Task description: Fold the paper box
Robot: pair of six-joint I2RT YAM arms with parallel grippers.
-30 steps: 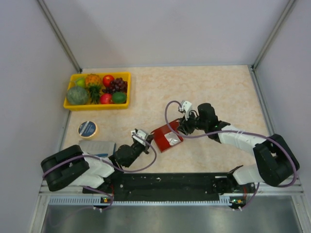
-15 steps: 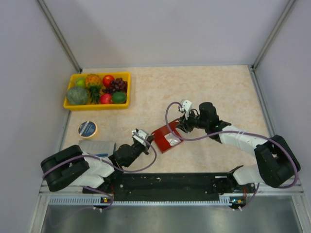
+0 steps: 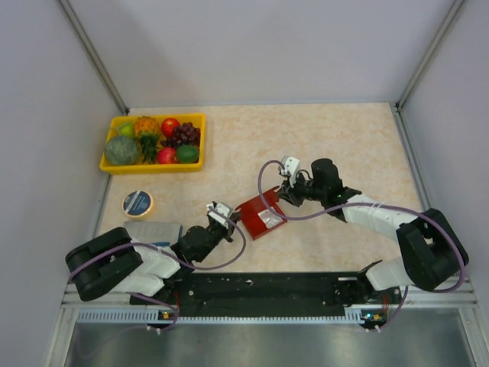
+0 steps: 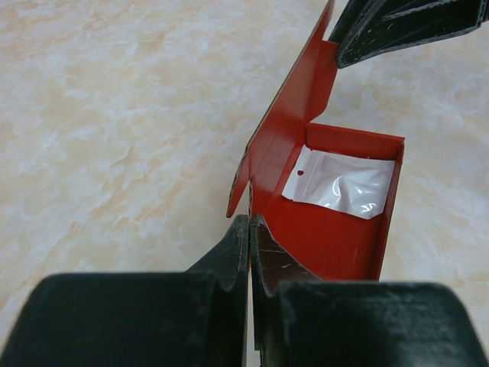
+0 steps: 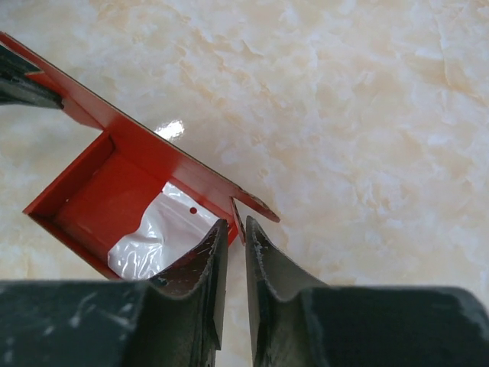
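Now the paper box [image 3: 260, 216] is seen on the table [image 3: 344, 138], between the two arms, with a whitish plastic wrapper [image 4: 342, 183] lying inside. Its lid's left side flap is clamped in the left gripper [image 4: 250, 231], fingers pressed together on the card. The right gripper [image 5: 237, 233] has been drawn in sharply this last second, so a flap corner is bracketed. A true pinch cannot be confirmed. Folding looks imminent.
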